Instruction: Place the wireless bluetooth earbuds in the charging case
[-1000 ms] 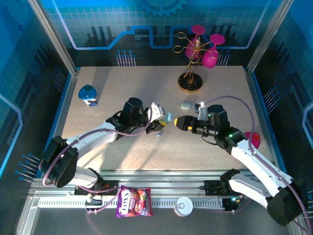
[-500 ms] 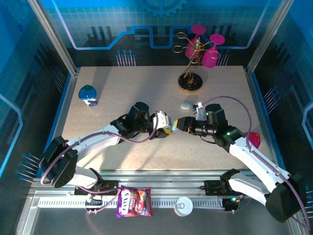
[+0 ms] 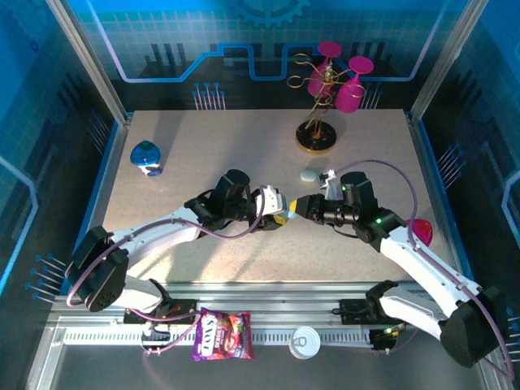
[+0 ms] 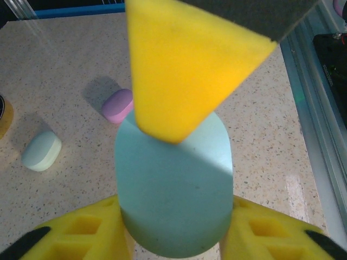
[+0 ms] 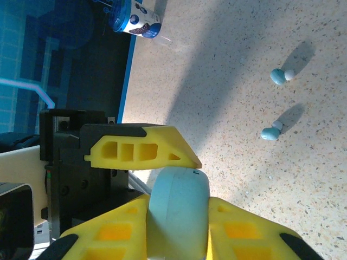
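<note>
at centre, blue case [image 4: 173, 200], up front, snack bag [image 3: 222, 335], lettering blurred

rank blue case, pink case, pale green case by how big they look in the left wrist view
1. blue case: largest by far, though it is nearest the camera.
2-3. pale green case and pink case: look alike, and the pink one is partly hidden.

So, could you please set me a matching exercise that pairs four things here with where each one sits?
Things:
1. light blue case
2. candy bag
3. stand of pink glasses
4. blue-topped container

Places:
A. far left part of the table
B. on the metal rail at the near edge
C. between yellow fingers, mid-table
D. far side of the table, right of centre

Pairs: 1-C, 2-B, 3-D, 4-A
</note>
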Motion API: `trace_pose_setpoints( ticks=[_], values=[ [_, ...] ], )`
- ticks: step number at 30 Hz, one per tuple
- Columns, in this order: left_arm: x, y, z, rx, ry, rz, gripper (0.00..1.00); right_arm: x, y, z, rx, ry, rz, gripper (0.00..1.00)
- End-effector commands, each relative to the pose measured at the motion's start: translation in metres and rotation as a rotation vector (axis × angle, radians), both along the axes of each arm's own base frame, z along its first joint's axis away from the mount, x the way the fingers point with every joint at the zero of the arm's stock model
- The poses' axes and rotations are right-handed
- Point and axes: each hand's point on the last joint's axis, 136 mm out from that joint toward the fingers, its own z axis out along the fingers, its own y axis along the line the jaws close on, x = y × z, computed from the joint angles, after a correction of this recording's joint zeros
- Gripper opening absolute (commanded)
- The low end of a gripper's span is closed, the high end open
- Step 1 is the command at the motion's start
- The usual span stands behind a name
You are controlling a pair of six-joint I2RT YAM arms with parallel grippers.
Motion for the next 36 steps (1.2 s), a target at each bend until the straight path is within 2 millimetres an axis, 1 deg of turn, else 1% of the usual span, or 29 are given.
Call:
trace_pose_setpoints(
  ticks=[1, 3, 4, 5, 9, 11, 12, 15, 19, 22, 25, 26, 30, 34, 36],
  values=[
    [0.009, -0.008, 0.028, -0.083, -0.054, 0.027, 0.48, -0.002, 0.002, 0.022, 0.048, -0.042, 0.023, 0.21],
    [0.010, -0.008, 0.033, -0.117, -0.048, 0.045, 0.60, -0.001, 0.000, 0.029, 0.092, -0.050, 0.014, 0.21],
    [0.012, -0.008, 0.040, -0.158, -0.046, 0.069, 0.66, 0.000, -0.001, 0.034, 0.125, -0.057, 0.009, 0.21],
    [0.012, -0.008, 0.047, -0.200, -0.047, 0.079, 0.69, 0.000, -0.002, 0.038, 0.156, -0.061, 0.003, 0.21],
    [0.008, -0.003, 0.081, -0.405, -0.079, 0.075, 0.87, 0.000, -0.012, 0.061, 0.306, -0.069, -0.021, 0.21],
    [0.011, 0.001, 0.096, -0.497, -0.075, 0.096, 0.96, -0.002, -0.016, 0.072, 0.372, -0.071, -0.026, 0.21],
    [0.014, 0.004, 0.105, -0.548, -0.064, 0.111, 0.99, -0.003, -0.018, 0.077, 0.404, -0.072, -0.027, 0.21],
    [0.017, 0.011, 0.124, -0.661, -0.038, 0.105, 0.99, -0.006, -0.023, 0.092, 0.489, -0.083, -0.023, 0.20],
    [0.015, 0.009, 0.136, -0.746, -0.011, 0.070, 0.99, -0.009, -0.025, 0.106, 0.577, -0.085, -0.024, 0.20],
    [0.004, 0.002, 0.132, -0.737, -0.009, -0.024, 0.99, -0.011, -0.026, 0.117, 0.624, -0.101, -0.014, 0.20],
    [0.002, -0.002, 0.130, -0.748, 0.005, -0.047, 0.99, -0.011, -0.028, 0.126, 0.655, -0.115, -0.020, 0.20],
    [-0.001, -0.003, 0.130, -0.750, -0.003, -0.071, 0.99, -0.012, -0.029, 0.129, 0.664, -0.122, -0.023, 0.20],
    [-0.008, -0.009, 0.132, -0.757, -0.039, -0.105, 0.97, -0.011, -0.029, 0.132, 0.684, -0.124, -0.031, 0.20],
    [-0.011, -0.015, 0.130, -0.750, -0.072, -0.120, 0.92, -0.011, -0.027, 0.133, 0.703, -0.113, -0.028, 0.20],
    [-0.011, -0.016, 0.132, -0.761, -0.075, -0.122, 0.86, -0.012, -0.025, 0.134, 0.712, -0.109, -0.023, 0.20]
  ],
)
